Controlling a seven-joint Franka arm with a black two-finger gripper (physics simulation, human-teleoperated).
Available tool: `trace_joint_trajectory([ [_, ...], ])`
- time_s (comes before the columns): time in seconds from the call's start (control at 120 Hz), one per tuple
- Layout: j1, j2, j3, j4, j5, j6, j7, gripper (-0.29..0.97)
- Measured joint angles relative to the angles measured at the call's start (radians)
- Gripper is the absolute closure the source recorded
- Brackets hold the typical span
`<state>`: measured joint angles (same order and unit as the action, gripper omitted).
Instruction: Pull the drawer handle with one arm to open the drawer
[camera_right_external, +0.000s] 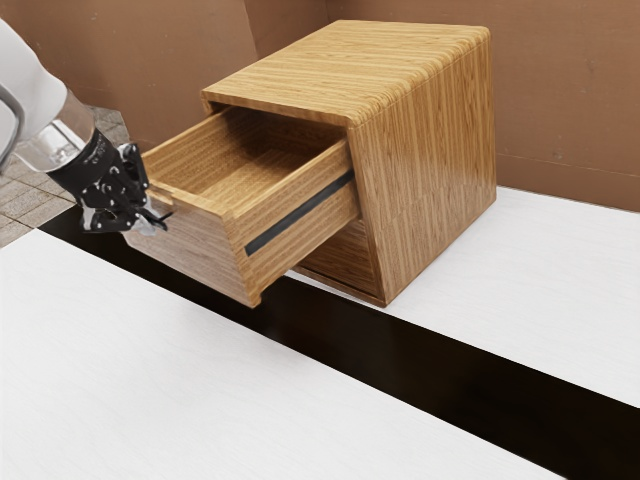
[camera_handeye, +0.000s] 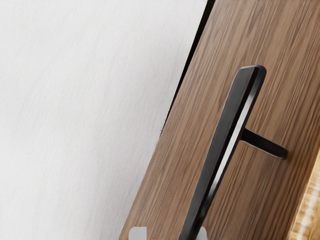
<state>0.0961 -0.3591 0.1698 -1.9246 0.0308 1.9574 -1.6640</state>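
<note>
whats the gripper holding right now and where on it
Cannot be told: the gripper is at the front of the pulled-out drawer, by one end of the black handle, but whether it actually grips the bar is not visible.

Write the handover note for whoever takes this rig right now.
Gripper: at the drawer's front face, level with the handle. Whether it is clamped on the handle cannot be told.
Things: the drawer stands well out of the cabinet, with its inside open to view. The cabinet sits on the table.
Done: the drawer is open by a good part of its length.
Left: probably just pull it further if full travel is wanted, then let go and back the arm away.
</note>
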Motion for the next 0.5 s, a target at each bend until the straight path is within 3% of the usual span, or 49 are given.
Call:
trace_joint_trajectory([
  [0.25,0.067,-0.065,-0.069,-0.062,0.006,0.006,-0.01,0.78],
  [0.5,0.072,-0.072,-0.068,-0.067,0.009,0.003,-0.017,0.79],
])
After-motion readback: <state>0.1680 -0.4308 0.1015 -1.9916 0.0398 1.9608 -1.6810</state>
